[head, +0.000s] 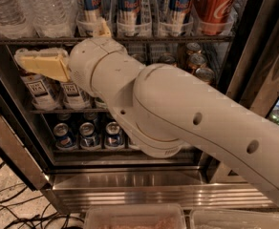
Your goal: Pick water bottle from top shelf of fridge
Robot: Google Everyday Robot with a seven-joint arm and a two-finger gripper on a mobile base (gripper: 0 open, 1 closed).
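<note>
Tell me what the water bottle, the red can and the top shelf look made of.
The water bottle: clear thin plastic, see-through and ribbed. The red can: metal, likely aluminium, glossy with highlights. The top shelf: dark metal wire, possibly coated. The gripper, matte cream and probably plastic, sits just below that shelf at the left, in front of the tea bottles.
</note>
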